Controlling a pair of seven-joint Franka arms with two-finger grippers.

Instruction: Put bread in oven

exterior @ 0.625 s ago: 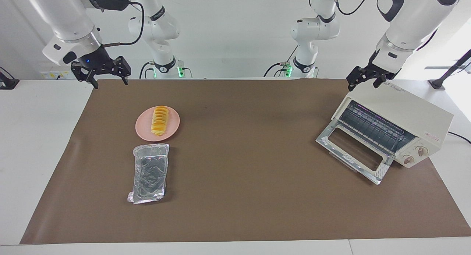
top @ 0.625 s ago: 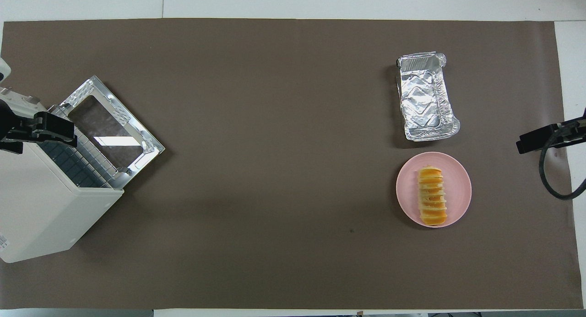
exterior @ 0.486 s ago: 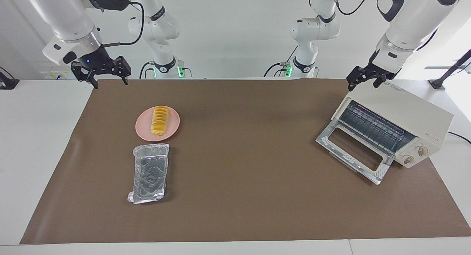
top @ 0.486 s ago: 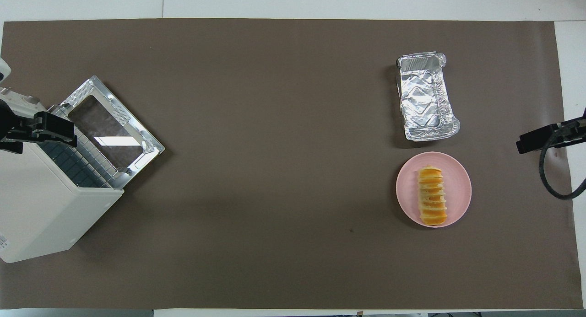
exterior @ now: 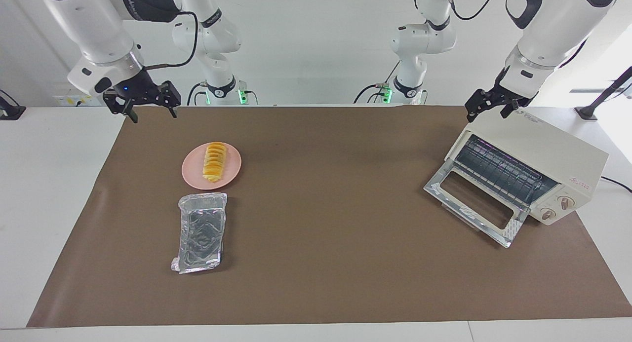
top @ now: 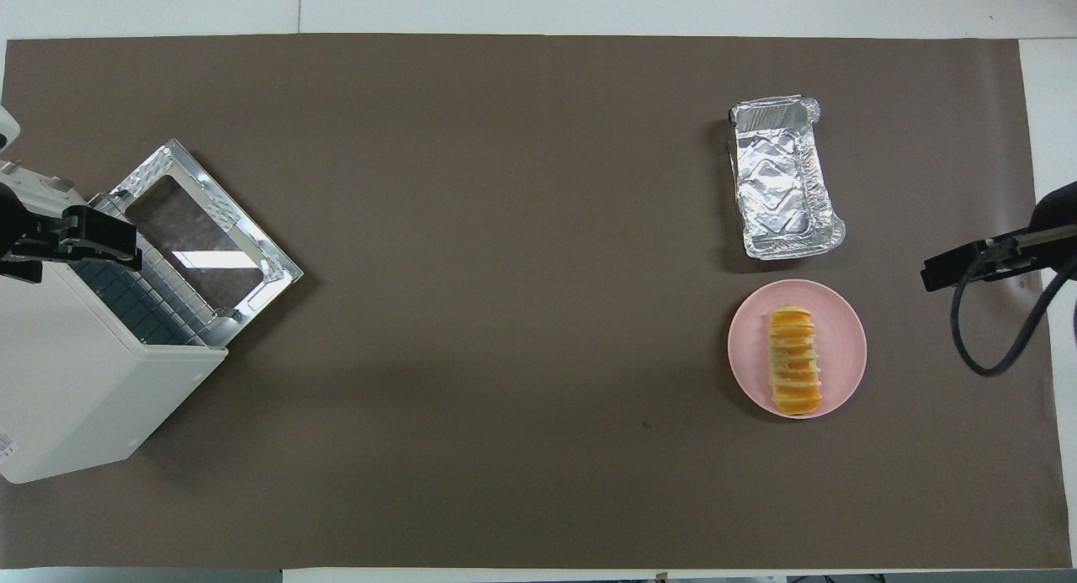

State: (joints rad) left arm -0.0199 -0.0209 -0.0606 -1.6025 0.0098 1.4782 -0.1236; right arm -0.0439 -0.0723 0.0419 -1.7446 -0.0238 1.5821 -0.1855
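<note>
The right gripper (exterior: 152, 112) has drifted, open, toward the bread (exterior: 214, 161), which lies lengthwise away from the robots; the left gripper (exterior: 489, 105), open too, waits over the oven (exterior: 553, 154).

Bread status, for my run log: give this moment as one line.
bread: on plate | oven: door open | right end effector: open, raised | left end effector: over oven, waiting

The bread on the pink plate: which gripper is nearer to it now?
Right. The right gripper hangs open at the bread's end of the table; the left gripper is over the oven at the other end.
</note>
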